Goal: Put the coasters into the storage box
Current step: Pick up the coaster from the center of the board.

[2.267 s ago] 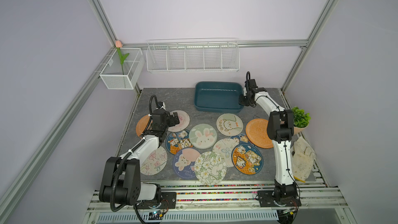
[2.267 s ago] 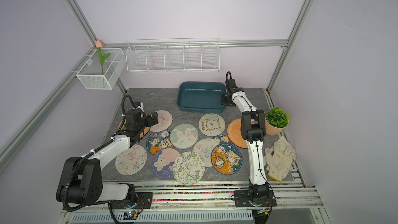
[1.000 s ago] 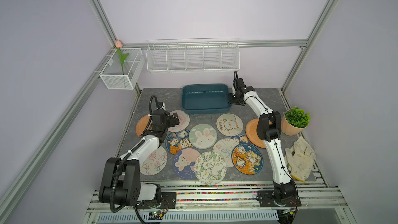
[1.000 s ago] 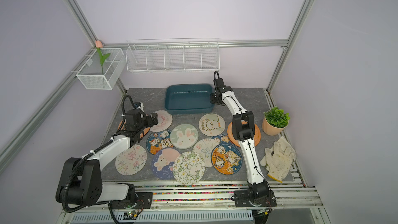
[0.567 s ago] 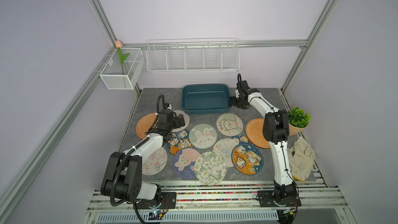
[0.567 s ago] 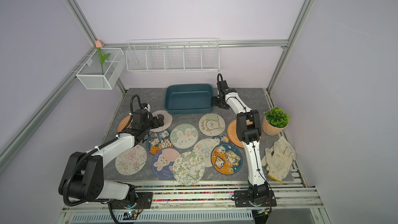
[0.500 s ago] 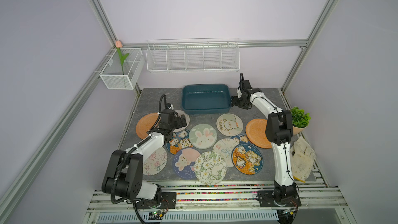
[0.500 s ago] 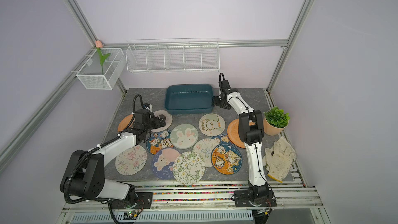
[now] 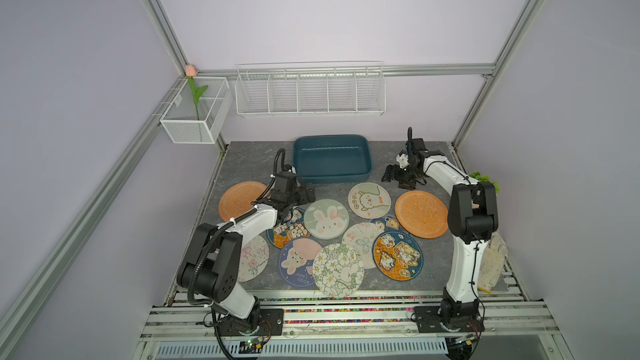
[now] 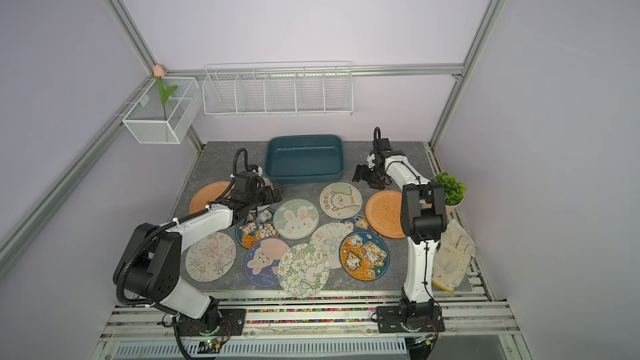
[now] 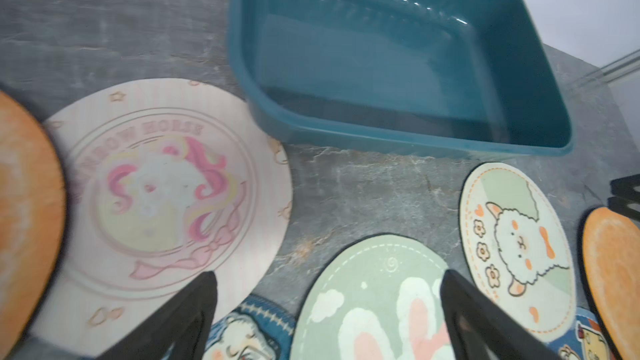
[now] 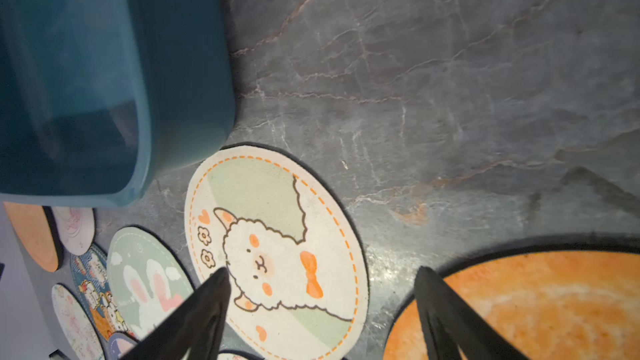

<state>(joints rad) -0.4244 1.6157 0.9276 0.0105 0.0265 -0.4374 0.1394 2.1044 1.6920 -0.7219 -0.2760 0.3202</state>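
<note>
- As we look down in both top views, the grey marbled table (image 9: 242, 157) fills the middle of the frame
- We see the storage box (image 9: 332, 176) at the upper middle of that table, standing flat, its bare blue floor showing
- We see the coasters (image 9: 326, 219) spread below the box across the centre, several overlapping, all lying on the table outside the box; the left orange coaster (image 9: 239, 199) and the right orange coaster (image 9: 420, 214) bracket them
- We find the left gripper (image 9: 304, 194) just below the box's lower-left corner, near the unicorn coaster (image 11: 166, 185), jaws spread wide, gripping nothing
- We find the right gripper (image 9: 394, 180) right of the box, up and right of the alpaca coaster (image 9: 369, 200), jaws apart, gripping nothing
</note>
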